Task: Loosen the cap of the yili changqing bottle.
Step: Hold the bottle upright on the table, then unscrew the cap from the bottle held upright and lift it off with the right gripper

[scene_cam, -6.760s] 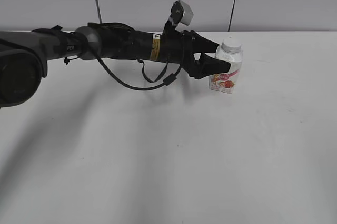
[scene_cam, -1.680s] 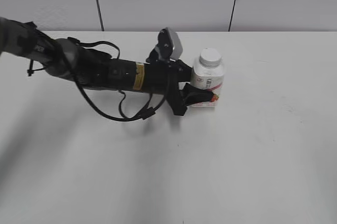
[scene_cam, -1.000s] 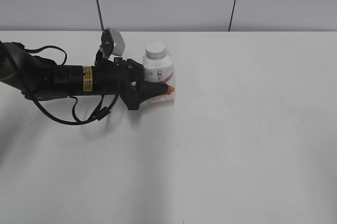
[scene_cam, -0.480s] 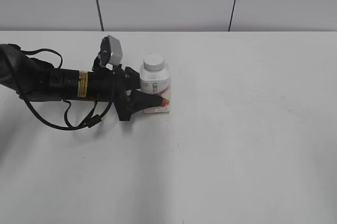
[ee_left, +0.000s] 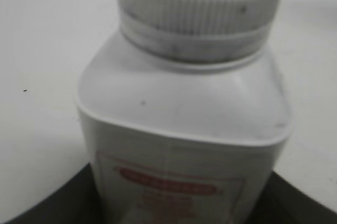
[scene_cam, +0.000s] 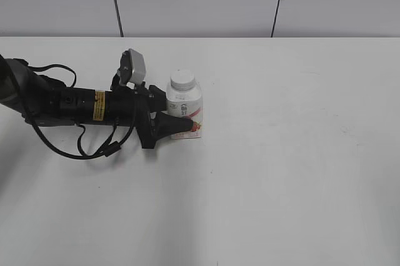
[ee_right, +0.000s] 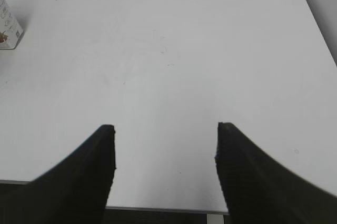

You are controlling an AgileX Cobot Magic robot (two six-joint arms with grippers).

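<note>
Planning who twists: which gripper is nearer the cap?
Left. The left gripper is clamped on the bottle low on the body; the right gripper hangs open far off.

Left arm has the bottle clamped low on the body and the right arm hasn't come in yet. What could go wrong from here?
1. The left gripper holds the bottle low, so twisting the cap may tip or spin it.
2. The right gripper is open over bare table, far off; a long reach could miss.
</note>
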